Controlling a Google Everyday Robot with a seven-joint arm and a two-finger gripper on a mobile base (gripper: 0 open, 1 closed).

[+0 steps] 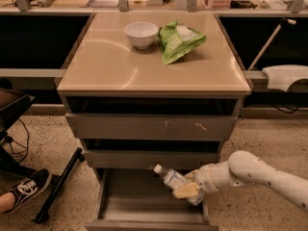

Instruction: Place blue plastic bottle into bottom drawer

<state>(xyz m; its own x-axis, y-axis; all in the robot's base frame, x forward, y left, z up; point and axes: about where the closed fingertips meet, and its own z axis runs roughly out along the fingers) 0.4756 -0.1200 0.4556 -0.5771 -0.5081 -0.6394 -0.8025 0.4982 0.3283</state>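
Bottle [172, 179] is seen in the lower middle of the frame, held tilted with its white cap pointing to the upper left and its body slanting down to the right. It is pinched at its lower end by the gripper [189, 190], whose pale fingers are pressed against the bottle's sides. The bottle is held above the right part of the bottom drawer [130, 203], which is pulled out and whose bare grey floor is shown below the bottle; whether the bottle touches the drawer cannot be told. The gripper is carried by a white arm [260, 174] that is brought in from the lower right edge of the frame.

Just above the bottle's cap, the scratched front of the middle drawer [144, 159] is seen, and above that the top drawer [151, 127], also marked with scratches. Both are set in a cabinet [110, 71] with a tan top at the centre of the frame. On that top, towards its far edge, a white bowl [141, 34] is placed, and a green bag [179, 41] is laid just beside it on the right. At the lower left, a black shoe [26, 189] is seen on the speckled floor [48, 138].
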